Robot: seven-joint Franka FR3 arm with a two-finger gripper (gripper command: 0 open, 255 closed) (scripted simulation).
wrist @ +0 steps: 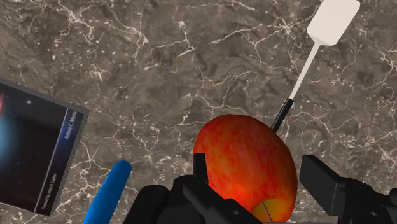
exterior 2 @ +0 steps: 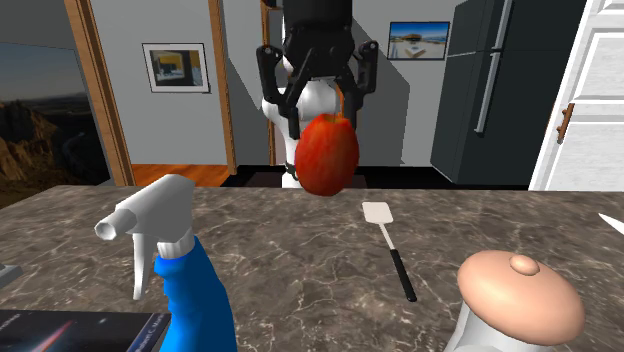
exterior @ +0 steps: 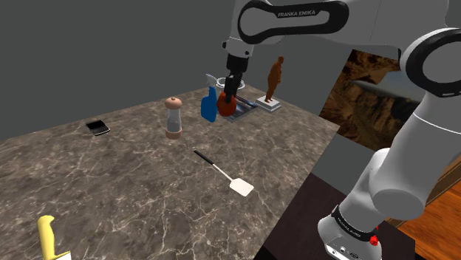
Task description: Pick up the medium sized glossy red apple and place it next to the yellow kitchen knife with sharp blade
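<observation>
Hand (wrist: 256,167) around red apple (exterior 2: 328,153), above open counter (wrist: 159,63).

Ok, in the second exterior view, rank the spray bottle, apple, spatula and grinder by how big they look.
Blue spray bottle
then grinder: both loom near the camera, so true size is unsure
Then red apple
then white spatula, thinner though longer

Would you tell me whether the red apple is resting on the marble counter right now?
No, the apple is clasped in the gripper and hangs clear above the counter in the second exterior view.
</observation>
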